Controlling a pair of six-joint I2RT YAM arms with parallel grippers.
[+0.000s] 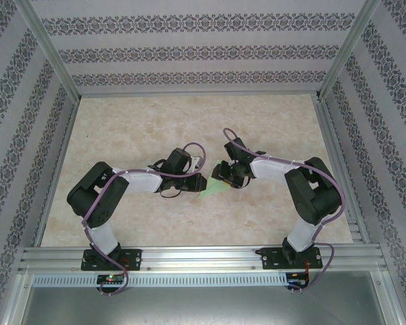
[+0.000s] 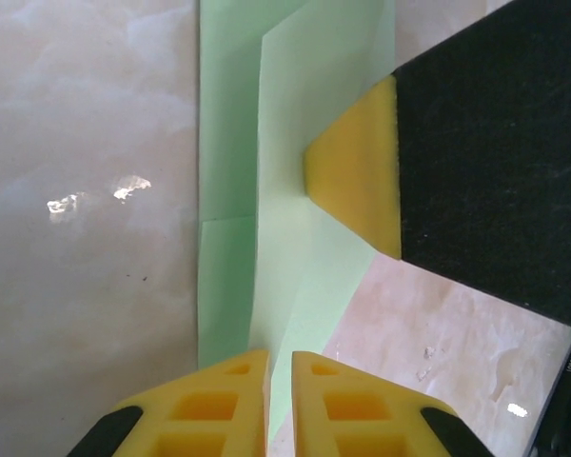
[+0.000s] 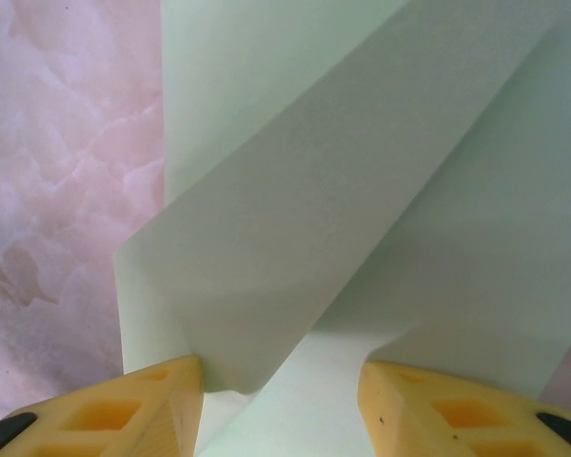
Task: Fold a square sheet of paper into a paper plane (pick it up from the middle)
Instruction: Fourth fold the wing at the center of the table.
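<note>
On marbled beige tabletop [image 1: 155, 122], pinches folded mint-green paper [image 2: 295, 143] at near edge with left gripper [image 2: 280, 360], straddles raised flap [image 3: 295, 219] with right gripper [image 3: 281, 369] open, hides most from above

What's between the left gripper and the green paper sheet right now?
Nothing visible. The left gripper is nearly closed on the edge of the partly folded paper sheet; a fingertip of the right gripper rests on it farther along, not between.

I find the square sheet of paper [image 1: 215, 190] [image 2: 295, 190] [image 3: 362, 190] pale mint green, plain and unmarked. It is partly folded: layers overlap, straight creases cross it, and one flap stands raised off the layer beneath. From above it shows as a small wedge near the middle of the table [image 1: 122, 135].
</note>
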